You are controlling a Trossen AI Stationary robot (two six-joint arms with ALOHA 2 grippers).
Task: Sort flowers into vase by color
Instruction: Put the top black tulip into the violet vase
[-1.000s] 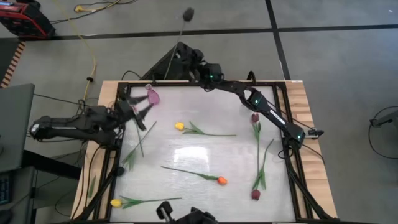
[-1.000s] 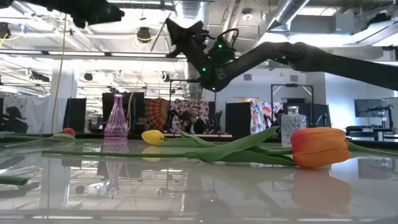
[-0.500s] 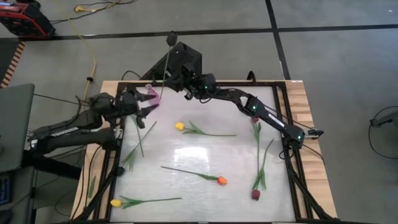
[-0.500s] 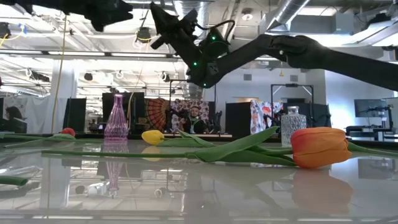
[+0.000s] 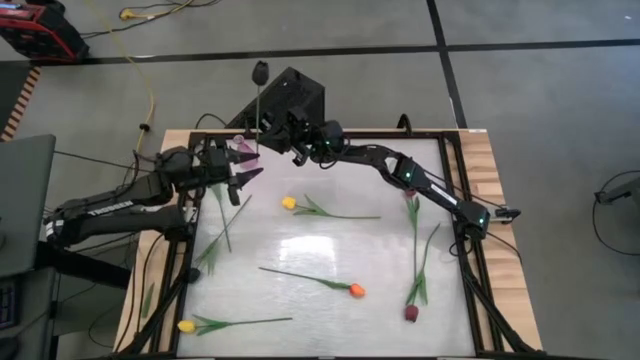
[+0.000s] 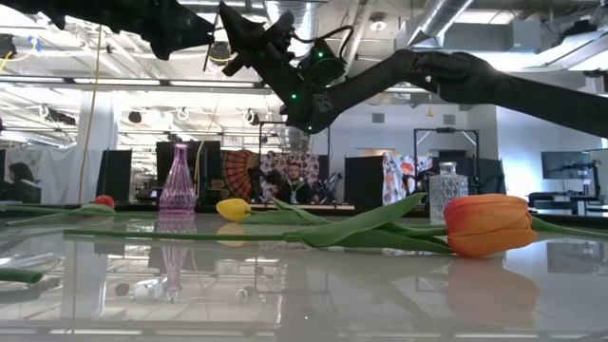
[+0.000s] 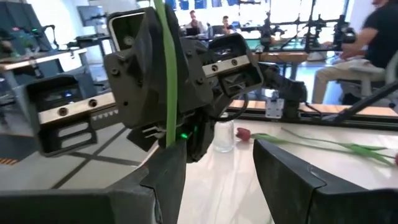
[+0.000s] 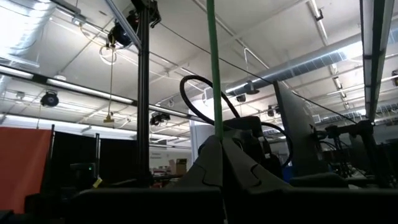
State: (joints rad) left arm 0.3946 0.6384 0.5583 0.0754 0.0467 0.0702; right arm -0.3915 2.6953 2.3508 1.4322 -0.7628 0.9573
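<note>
One dark-headed artificial tulip [image 5: 259, 72] stands upright, its thin green stem [image 7: 166, 68] pinched in the right gripper [image 5: 268, 130] above the pink glass vase [image 5: 243, 152], seemingly for lowering in. Beside it the left gripper [image 5: 240, 172] waits with fingers [image 7: 287, 180] spread, perhaps to steady the stem.

— Can you see the head of the tulip stem [image 8: 213, 68] in the right wrist view?
— No, it's cut off at the frame's top edge; same in the left wrist view.
</note>
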